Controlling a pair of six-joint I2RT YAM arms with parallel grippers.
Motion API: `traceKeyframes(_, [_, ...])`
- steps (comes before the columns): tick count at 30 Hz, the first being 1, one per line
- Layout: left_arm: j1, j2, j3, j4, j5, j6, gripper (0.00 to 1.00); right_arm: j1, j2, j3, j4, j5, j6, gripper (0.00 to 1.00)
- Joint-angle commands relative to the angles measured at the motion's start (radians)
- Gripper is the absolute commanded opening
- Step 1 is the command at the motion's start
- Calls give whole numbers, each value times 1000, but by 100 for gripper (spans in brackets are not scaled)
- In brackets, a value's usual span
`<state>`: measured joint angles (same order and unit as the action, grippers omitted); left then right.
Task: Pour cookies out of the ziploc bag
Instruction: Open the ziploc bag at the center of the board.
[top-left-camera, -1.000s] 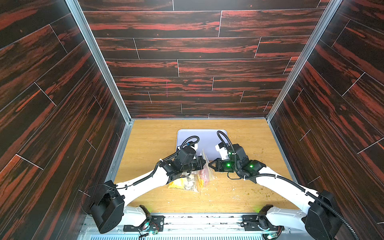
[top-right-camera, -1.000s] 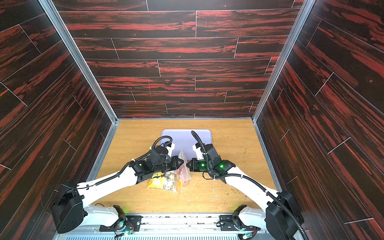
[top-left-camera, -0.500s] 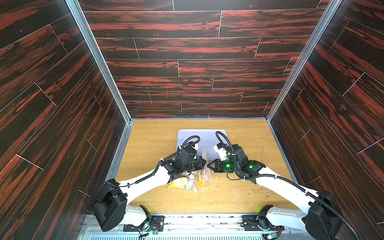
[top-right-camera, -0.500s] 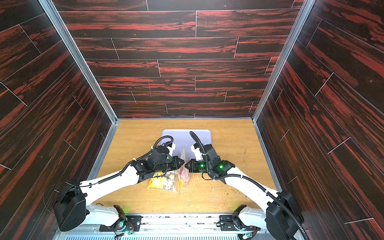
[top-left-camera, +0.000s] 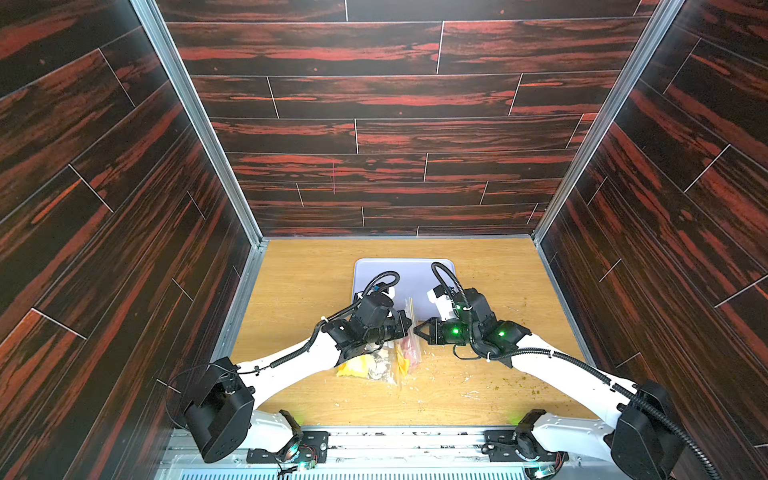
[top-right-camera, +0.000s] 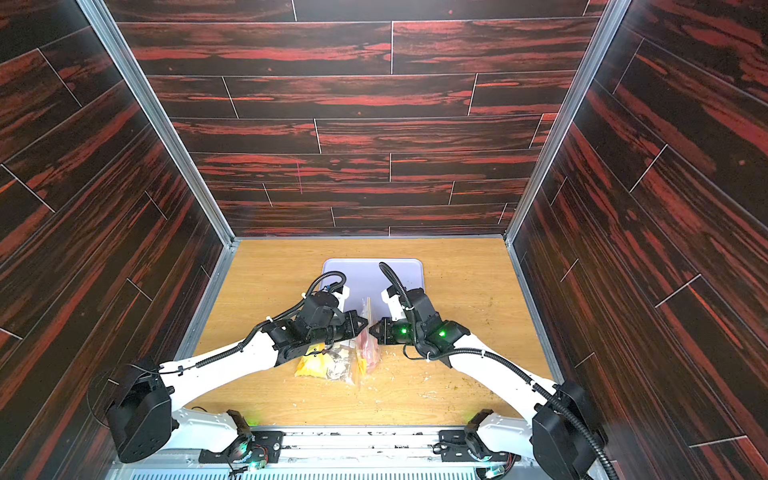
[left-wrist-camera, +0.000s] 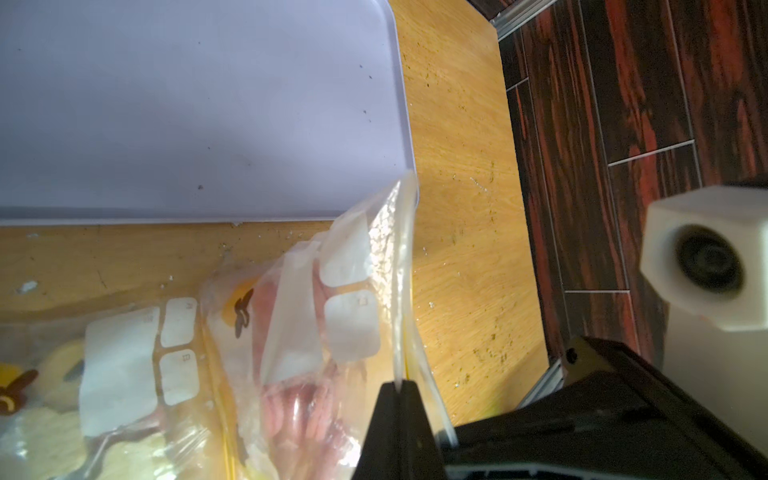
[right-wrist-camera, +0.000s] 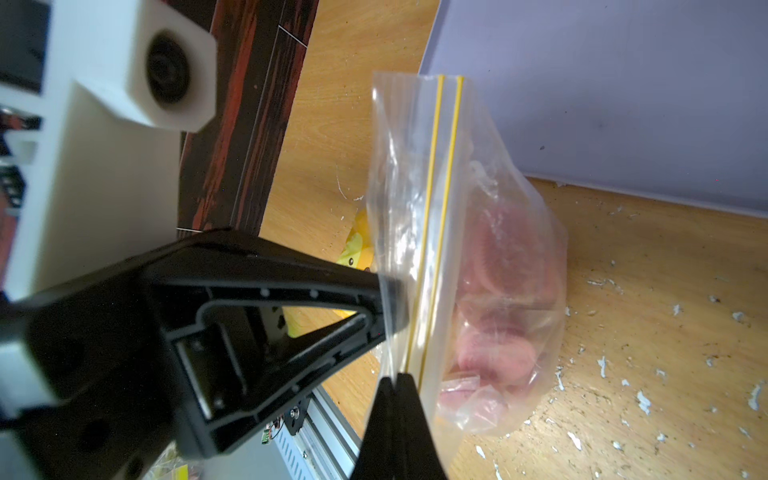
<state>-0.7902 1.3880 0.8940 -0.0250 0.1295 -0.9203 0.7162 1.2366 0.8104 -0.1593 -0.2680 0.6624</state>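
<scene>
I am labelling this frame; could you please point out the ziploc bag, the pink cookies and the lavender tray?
ziploc bag (right-wrist-camera: 440, 187), right wrist view, on its yellow zip strip.
pink cookies (right-wrist-camera: 494, 347), right wrist view, on a pink disc inside the bag.
lavender tray (left-wrist-camera: 187, 104), left wrist view, on its bare floor.

Pink cookies (right-wrist-camera: 494, 349) just past the right gripper (right-wrist-camera: 397, 379) are smeared behind the cloudy bag (right-wrist-camera: 409, 166), so there's no counting them. That gripper's body runs off the picture's edge; only the tips show. The left gripper (left-wrist-camera: 400, 386) is cropped likewise, and print on the white labels (left-wrist-camera: 351, 328) beside it is too small to read. In both top views the left arm (top-left-camera: 299, 361) covers part of the yellow packet (top-left-camera: 353, 368).
</scene>
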Motion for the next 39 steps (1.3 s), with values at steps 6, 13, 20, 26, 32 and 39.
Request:
traceKeyframes(6, [8, -36, 9, -16, -23, -14, 0, 7, 0, 25, -61, 86, 16, 0])
traceKeyframes(13, [8, -42, 17, -66, -22, 0, 0, 7, -7, 30, -108, 178, 22, 0])
traceKeyframes(20, [9, -35, 19, -75, -18, 4, 0, 9, -12, 31, -121, 222, 25, 0])
traceKeyframes(26, [8, -24, 25, -84, -9, 3, 0, 9, -14, 29, -115, 220, 15, 0])
traceKeyframes(32, [13, -51, 30, -91, -16, 3, 0, 10, -28, 41, -162, 282, 22, 0])
traceKeyframes(39, [16, -69, 36, -102, -18, 6, 0, 10, -49, 46, -189, 338, 26, 0])
